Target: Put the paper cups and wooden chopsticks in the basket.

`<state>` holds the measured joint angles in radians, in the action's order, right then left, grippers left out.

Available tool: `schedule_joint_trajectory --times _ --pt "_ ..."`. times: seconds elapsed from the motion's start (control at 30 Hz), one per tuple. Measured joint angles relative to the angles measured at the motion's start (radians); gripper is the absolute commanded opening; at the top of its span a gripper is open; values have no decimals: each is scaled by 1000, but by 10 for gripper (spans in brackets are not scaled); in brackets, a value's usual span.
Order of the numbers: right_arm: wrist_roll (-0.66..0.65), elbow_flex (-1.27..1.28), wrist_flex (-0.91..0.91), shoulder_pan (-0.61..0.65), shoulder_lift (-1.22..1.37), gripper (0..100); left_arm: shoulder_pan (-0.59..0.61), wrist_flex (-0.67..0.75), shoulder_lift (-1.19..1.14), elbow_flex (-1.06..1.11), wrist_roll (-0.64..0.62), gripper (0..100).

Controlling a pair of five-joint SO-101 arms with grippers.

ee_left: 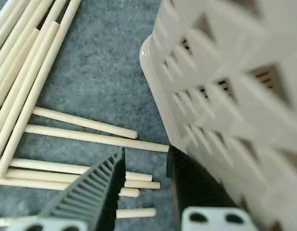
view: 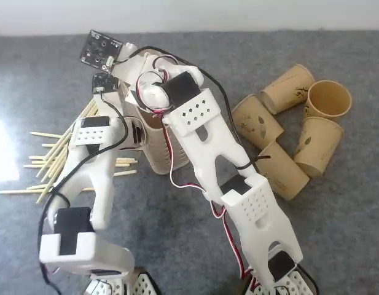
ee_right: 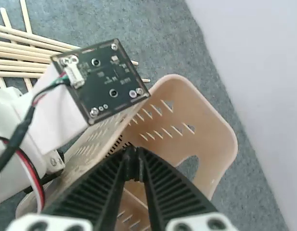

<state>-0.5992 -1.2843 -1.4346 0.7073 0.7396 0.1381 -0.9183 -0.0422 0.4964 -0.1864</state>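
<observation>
Looking down from the high view, I find the basket (view: pixel 160 157) in the middle of the grey carpet (view: pixel 336 233), half hidden under my two arms. The wooden chopsticks (view: pixel 48 166) lie strewn at its nine o'clock. Five paper cups (view: pixel 257 121) cluster at its three o'clock. All of them are outside it, so I judge the loading has barely begun.

In the left wrist view, my left claw (ee_left: pixel 146 161) hangs low over the chopstick ends, just beside the basket's slatted wall. Its jaws are narrowly apart and hold nothing. I'd guess it sits there because the loose ends nearest the basket are the easiest to pinch.

In the right wrist view, my right claw (ee_right: pixel 134 161) looks pinched together over the basket's open inside. The other arm's camera board (ee_right: pixel 100 79) sits close by
</observation>
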Motion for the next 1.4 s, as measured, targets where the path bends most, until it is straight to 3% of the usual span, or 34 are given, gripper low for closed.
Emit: schedule_joint_trajectory --times 0.3,0.57,0.77,0.97,1.17,1.4 --pt "0 -18 -100 -121 0 9 3 -12 15 0 0 153" --pt "8 -48 -255 -130 -14 8 -61 -84 282 74 2 153" --pt "41 -60 -272 -158 -12 9 -98 -101 407 163 2 153" --pt "44 -147 -259 -158 -12 95 6 -190 569 163 2 153" --pt "44 -176 -250 -183 -12 93 106 -279 710 206 48 152" --pt "44 -176 -250 -178 -12 95 322 -183 848 468 72 152"
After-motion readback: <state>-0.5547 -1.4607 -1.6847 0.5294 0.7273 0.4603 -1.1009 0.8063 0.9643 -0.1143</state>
